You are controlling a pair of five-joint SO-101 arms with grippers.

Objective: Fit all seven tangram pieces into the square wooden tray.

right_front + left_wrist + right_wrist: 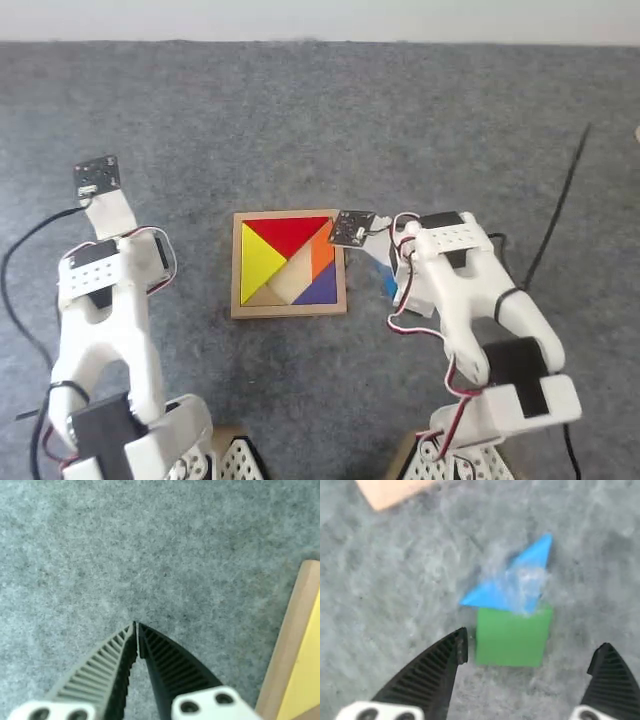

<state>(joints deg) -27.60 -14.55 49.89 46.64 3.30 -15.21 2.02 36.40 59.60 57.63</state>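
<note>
Two arms flank the square wooden tray (290, 312) on the grey felt table (300, 120). My left arm (105, 330) stands well apart from the tray's left side, while my right arm (470, 290) leans in just beside its right edge. From above I see the red triangle (288, 235), yellow triangle (258, 262), orange piece (322, 255) and purple triangle (320, 288) seated in the tray. My right wrist camera adds a green square (512, 637) lying against a blue triangle (512, 590) on the felt, with my right gripper (532, 645) spread wide around the square. My left gripper (136, 626) has its tips pressed together over felt, near the tray rim.
</note>
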